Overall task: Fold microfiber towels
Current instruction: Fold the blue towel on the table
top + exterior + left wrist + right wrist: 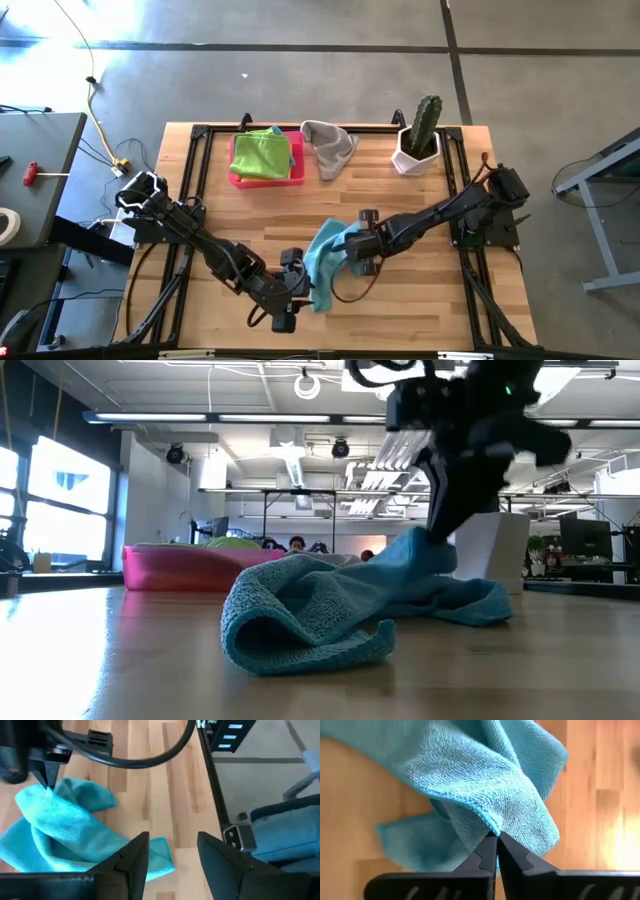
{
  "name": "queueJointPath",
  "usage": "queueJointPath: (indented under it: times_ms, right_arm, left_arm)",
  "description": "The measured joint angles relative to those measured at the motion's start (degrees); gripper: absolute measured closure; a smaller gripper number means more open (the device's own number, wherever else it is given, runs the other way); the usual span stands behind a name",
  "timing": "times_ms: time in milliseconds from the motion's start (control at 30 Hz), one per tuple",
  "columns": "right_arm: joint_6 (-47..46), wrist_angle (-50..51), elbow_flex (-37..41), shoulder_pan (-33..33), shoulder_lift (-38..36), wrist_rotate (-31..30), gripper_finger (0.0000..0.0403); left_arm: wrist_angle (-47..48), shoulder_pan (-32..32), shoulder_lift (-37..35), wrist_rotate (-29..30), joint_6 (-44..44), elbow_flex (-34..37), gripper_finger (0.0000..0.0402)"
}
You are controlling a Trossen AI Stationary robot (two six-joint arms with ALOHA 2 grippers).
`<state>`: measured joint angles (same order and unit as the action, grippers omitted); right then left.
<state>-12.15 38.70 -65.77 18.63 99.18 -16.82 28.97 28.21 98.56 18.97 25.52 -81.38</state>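
On the pale wooden slatted table (400, 300), near its front middle, a light blue microfiber towel (326, 262) is lying crumpled in a loose heap, one rolled fold facing the low camera. The dark right arm is reaching in across the table, and its right gripper (496, 840) is pinching a hemmed edge of that towel with the fingers fully closed on the cloth. The dark left arm is waiting just beside the heap, its left gripper (172, 854) standing parted and holding nothing, with a corner of the towel lying in front of the fingers.

To do this step well, the pinched edge probably needs lifting high enough for the cloth to hang free and shake out its folds (it is bunched over itself now), and the left gripper would likely do best taking a neighbouring corner, so the towel can be laid flat before any fold is made.

Farther back, a pink rectangular plastic tray (240, 179) is holding a lime-green cloth (265, 154), a crumpled grey cloth (328, 146) is lying next to it, and a green cactus in a white faceted pot (420, 140) is standing near the far right corner. All are well apart from the work. The nearest obstacle is the black cable (145, 755) looping from the right arm close to the towel.
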Motion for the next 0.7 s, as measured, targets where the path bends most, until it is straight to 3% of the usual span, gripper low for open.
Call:
queueJointPath:
  times_ms: [133,400,567,700]
  right_arm:
    - [-6.1,8.7,-7.1,0.1,0.0,4.8,0.0402]
    - [-10.7,19.1,-21.8,-0.9,0.0,20.7,0.0403]
    - [-13.9,25.0,-29.9,-2.5,0.0,21.5,0.0403]
    - [-14.0,28.4,-34.0,-3.9,0.0,20.5,0.0403]
  left_arm:
    - [-0.1,0.0,0.4,4.6,-1.8,0.0,0.0243]
    - [-0.2,0.0,5.5,14.2,-9.2,0.0,0.0243]
    - [-3.2,0.0,9.7,23.3,-7.9,0.0,0.0243]
    - [-10.5,0.0,12.7,33.9,-6.9,0.0,0.0243]
